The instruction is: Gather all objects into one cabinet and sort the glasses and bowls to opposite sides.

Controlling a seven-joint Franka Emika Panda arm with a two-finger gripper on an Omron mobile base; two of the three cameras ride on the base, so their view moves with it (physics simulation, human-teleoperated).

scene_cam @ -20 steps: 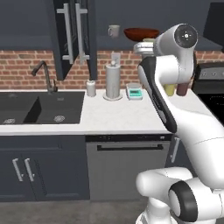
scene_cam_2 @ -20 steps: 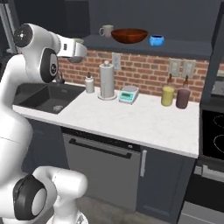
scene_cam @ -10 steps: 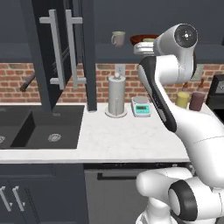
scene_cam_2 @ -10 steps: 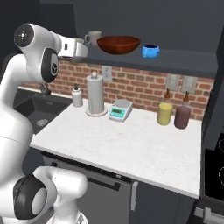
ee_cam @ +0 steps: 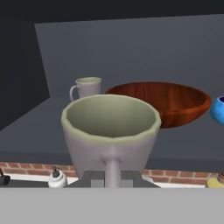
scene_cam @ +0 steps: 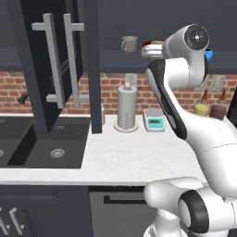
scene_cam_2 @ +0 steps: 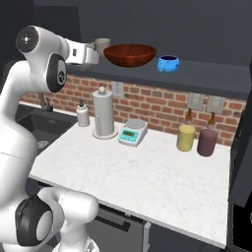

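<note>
Even, soft rendered light falls from above: the white bench (scene_cam_2: 147,172) is the brightest surface, with faint shadows beneath the paper-towel holder (scene_cam_2: 103,114) and the bottles at its back edge. The open cabinet (ee_cam: 131,52) above stays dim and grey, without glare. The hand view is sharp on the near mug (ee_cam: 110,131), and all views look slightly coarse.

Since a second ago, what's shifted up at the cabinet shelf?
The base has driven in toward the counter, so the whole scene looks nearer. The end effector stays shut on the carried mug, raised at the shelf front. The second mug, brown bowl and blue mug sit unchanged on the shelf.
</note>
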